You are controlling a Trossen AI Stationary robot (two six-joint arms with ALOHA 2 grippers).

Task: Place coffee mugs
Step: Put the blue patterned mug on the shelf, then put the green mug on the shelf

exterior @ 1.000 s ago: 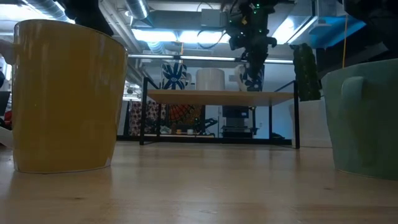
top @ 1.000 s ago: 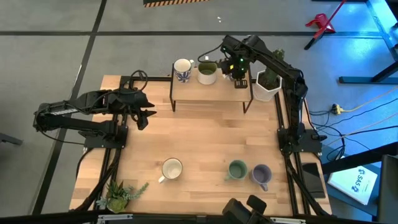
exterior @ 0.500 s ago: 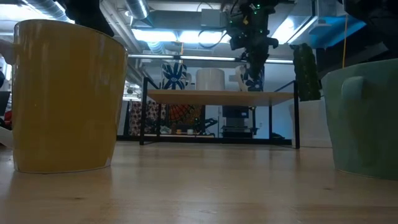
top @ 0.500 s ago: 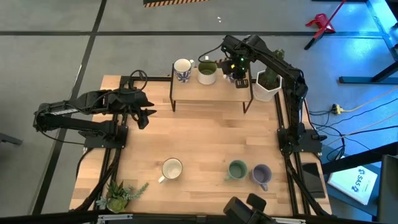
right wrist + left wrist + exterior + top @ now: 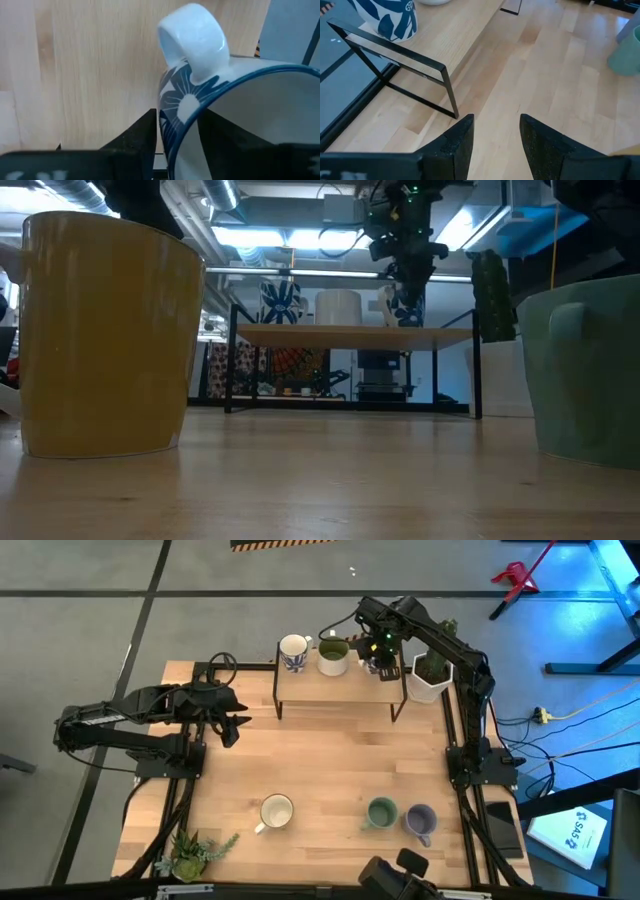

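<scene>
A wooden shelf stands at the table's far edge. On it stand, each on its base, a white-and-blue mug, a pale mug with an olive inside, and at the right end a second white-and-blue mug. My right gripper points down over this last mug, open. One finger stands outside the wall and the other inside, beside the handle. My left gripper waits open, left of the shelf. My right gripper straddles the white-and-blue mug's rim wall next to the handle, from above, with one finger inside and one outside. Narrow gaps seem to show on both sides of the wall, and I cannot tell whether a finger still touches it. The mug stands upright on the shelf.
A pale yellow mug, a teal mug and a lavender mug stand near the table's front edge. A white cactus pot is right of the shelf, close to my right arm. A small plant lies at the front left corner.
</scene>
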